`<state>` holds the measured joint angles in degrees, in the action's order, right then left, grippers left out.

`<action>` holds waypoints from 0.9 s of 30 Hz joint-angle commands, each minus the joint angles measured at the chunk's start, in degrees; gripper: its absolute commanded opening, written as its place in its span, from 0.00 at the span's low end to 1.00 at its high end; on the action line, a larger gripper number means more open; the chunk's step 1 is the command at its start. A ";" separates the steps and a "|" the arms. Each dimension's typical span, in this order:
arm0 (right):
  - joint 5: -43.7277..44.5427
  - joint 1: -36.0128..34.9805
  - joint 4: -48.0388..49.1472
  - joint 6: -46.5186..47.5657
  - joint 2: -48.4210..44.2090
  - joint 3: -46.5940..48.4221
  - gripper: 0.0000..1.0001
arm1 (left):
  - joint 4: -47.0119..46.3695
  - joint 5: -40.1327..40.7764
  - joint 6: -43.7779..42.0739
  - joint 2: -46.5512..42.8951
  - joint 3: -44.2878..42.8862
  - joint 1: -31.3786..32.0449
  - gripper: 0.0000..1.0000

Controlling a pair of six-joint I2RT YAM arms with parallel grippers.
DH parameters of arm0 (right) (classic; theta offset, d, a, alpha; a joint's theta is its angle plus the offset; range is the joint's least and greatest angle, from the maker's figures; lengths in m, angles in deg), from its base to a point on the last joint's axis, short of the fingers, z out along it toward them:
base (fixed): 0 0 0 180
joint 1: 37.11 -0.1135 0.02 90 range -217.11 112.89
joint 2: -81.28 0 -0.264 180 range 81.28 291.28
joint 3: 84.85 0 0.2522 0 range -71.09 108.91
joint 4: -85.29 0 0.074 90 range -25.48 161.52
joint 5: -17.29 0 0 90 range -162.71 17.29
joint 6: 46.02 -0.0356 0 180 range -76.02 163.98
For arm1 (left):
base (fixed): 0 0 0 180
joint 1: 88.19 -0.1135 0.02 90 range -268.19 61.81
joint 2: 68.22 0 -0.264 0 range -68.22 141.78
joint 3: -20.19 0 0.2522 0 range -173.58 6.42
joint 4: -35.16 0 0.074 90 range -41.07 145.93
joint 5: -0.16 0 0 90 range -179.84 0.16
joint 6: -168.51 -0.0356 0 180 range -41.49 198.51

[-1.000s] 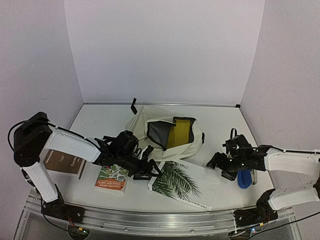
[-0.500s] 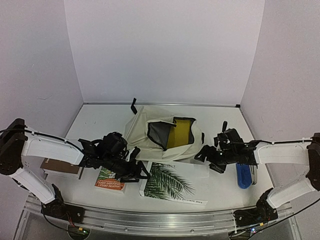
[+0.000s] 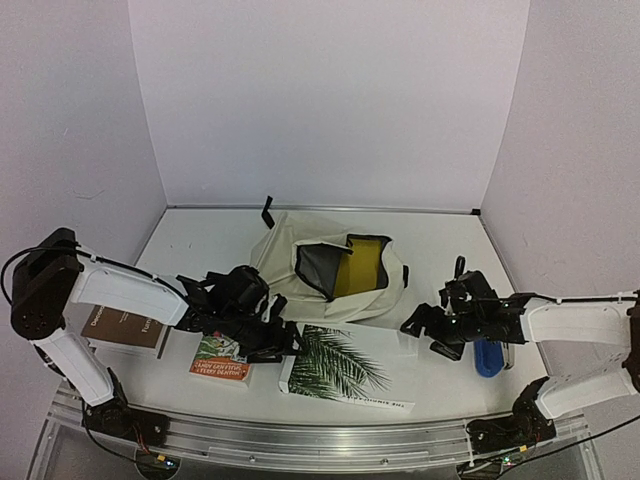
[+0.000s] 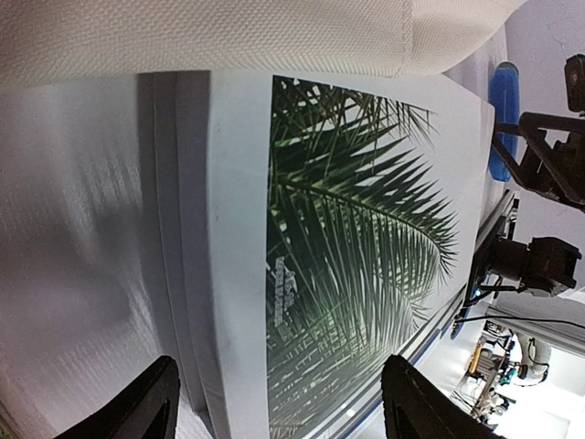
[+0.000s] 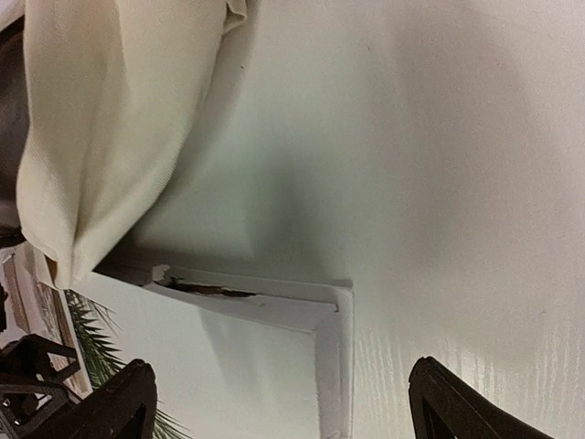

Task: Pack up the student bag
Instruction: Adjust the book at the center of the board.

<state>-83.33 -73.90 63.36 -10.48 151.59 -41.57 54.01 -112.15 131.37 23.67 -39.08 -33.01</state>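
Palm-leaf book (image 3: pixel 345 365) swung from skewed to square with the worktop's (image 3: pixel 200 240) near edge, slid left. Left hand (image 3: pixel 283 342) and right hand (image 3: pixel 425 335) both spread wider.

- The whole desk (image 3: pixel 440 240) is seen from high above its near edge, facing the back wall (image 3: pixel 330 100).
- The palm-leaf book (image 4: pixel 356 229) is viewed closely from the left wrist, low over the desk.
- That book's corner and the student bag (image 5: pixel 101 119) edge are shared with the close right-wrist view.
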 commanded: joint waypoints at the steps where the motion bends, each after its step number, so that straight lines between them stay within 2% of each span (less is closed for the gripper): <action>1: -2.50 -0.40 -0.88 0.09 -1.67 -1.30 0.91 | -2.80 -0.44 -1.06 2.13 -2.82 -0.23 0.76; 12: -4.34 -0.40 1.78 1.81 2.62 -3.35 0.68 | -4.72 0.38 0.16 4.14 -2.10 -0.55 0.77; 20: -1.24 -0.42 2.46 0.63 4.10 -4.90 0.44 | -6.17 0.97 1.79 2.62 -0.31 -1.33 0.77; 27: 1.16 -0.38 2.46 -0.98 3.53 -6.57 0.30 | -10.04 -0.83 3.72 2.50 1.58 -2.47 0.78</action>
<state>-87.07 -74.26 69.33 -10.48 154.28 -45.76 48.14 -112.15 133.36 27.71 -38.74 -34.66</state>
